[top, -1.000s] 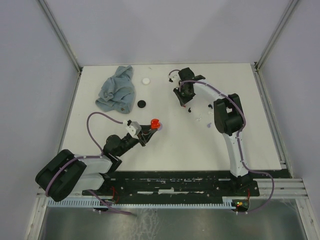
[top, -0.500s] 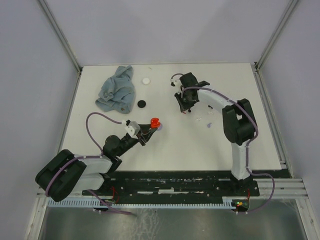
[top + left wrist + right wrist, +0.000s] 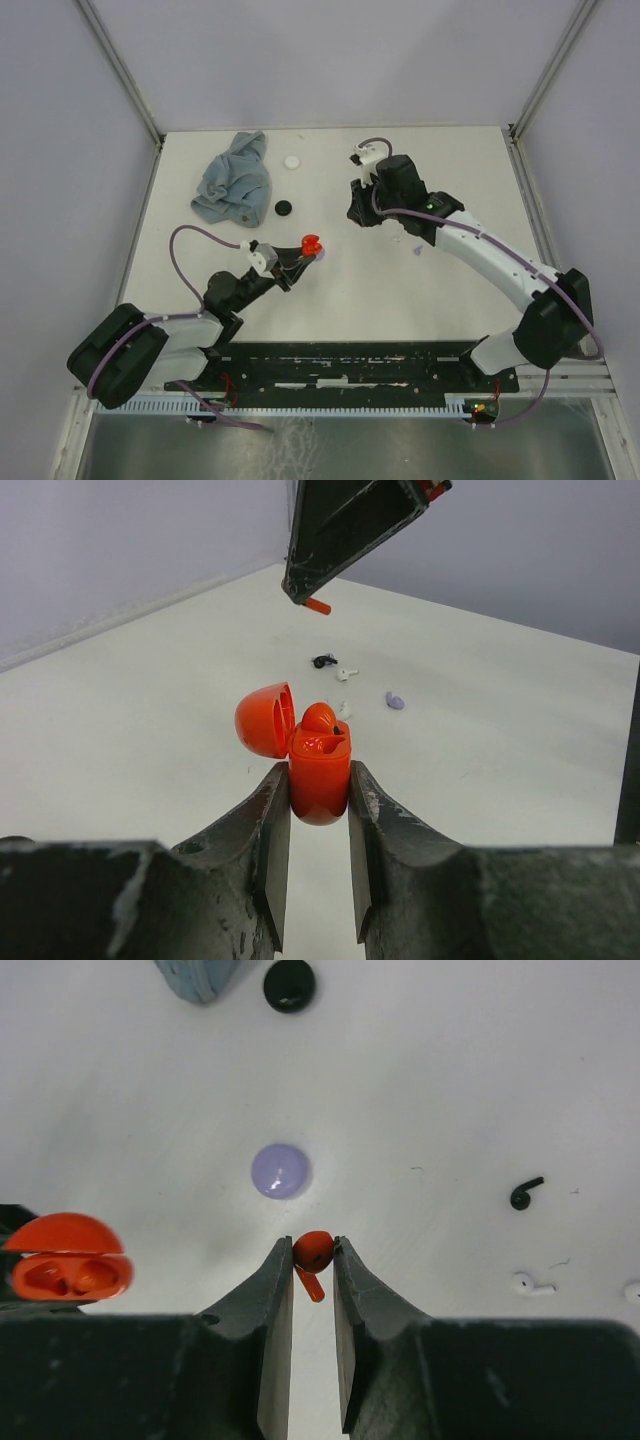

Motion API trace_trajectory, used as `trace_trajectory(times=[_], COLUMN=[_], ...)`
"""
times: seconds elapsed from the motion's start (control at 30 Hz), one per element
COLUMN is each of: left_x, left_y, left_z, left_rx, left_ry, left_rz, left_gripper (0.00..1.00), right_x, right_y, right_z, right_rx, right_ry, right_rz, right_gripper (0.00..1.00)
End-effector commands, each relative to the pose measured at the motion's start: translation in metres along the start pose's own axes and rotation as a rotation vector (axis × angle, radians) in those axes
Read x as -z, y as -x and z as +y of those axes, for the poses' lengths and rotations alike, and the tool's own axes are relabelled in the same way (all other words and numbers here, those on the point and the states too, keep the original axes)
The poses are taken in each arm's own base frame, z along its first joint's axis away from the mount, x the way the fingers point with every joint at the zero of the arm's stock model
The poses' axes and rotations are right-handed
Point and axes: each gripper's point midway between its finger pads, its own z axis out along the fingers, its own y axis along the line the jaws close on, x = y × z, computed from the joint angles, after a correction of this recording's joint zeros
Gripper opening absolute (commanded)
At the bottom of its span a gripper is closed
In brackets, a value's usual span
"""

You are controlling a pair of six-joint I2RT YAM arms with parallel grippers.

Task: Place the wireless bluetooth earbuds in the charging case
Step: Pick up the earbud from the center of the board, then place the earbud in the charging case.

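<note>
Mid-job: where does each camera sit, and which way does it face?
Top external: above and behind the bases, looking down on the table; left arm and right arm show.
Left wrist: low, facing across the table; left jaws clamp the open red case.
Right wrist: facing down; right jaws pinch the red earbud.
Shared: both wrist views show case and earbud.

Case (image 3: 320, 770) and earbud (image 3: 313, 1250) look glossy plastic; table (image 3: 400, 290) matt; towel (image 3: 235, 180) soft cloth.

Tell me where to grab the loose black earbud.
Probably its round head, from straight above: the black earbud lies flat on the table, nothing touching it, and its thin stem offers less to pinch.
</note>
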Motion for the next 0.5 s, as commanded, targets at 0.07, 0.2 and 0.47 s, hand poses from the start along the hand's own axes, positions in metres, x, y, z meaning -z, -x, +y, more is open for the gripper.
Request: trace_trajectory(times=[0.07, 0.2, 0.47], left_x=[-0.010, -0.011, -0.011], left_y=[0.045, 0.050, 0.069], left_z=[-0.006, -0.010, -0.019], left_rx=[-0.010, -0.014, -0.023], left_ry=[-0.046, -0.066, -0.114], left_rz=[-0.139, -0.151, -0.216], left_gripper=[0.03, 0.03, 0.03], right_x=[0.050, 0.074, 0.099], right_y=[0.047, 0.056, 0.062], right_z=[0.044, 0.067, 0.107], right_rx=[-0.104, -0.155, -0.210], right_ry=[0.092, 0.180, 0.334], right_rz=[-0.270, -0.366, -0.525], right_gripper=[0.17, 0.17, 0.16])
